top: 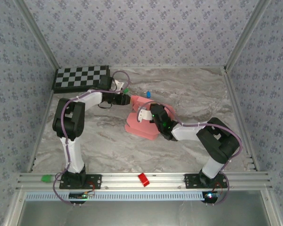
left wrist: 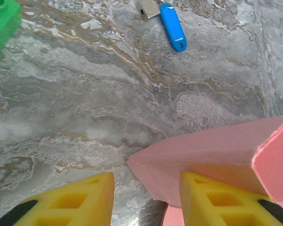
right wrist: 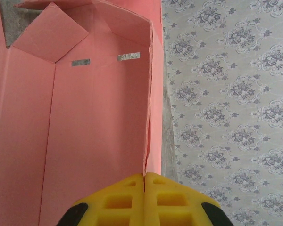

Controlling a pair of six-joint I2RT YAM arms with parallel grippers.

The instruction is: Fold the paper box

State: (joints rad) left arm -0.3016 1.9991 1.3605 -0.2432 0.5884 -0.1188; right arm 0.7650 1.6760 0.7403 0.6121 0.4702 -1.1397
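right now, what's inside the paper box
Inside the paper box: bare pink card, two small slots in the far panel, and folded flaps. The right fingers hide the nearest part.

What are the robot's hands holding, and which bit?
The right gripper pinches the paper box by a side wall's edge. The left gripper is open, holding nothing.

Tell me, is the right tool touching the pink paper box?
Touching. In the right wrist view, the right tool is shut, and the thin upright wall of the paper box runs straight down into the seam between its fingertips, pinched there.
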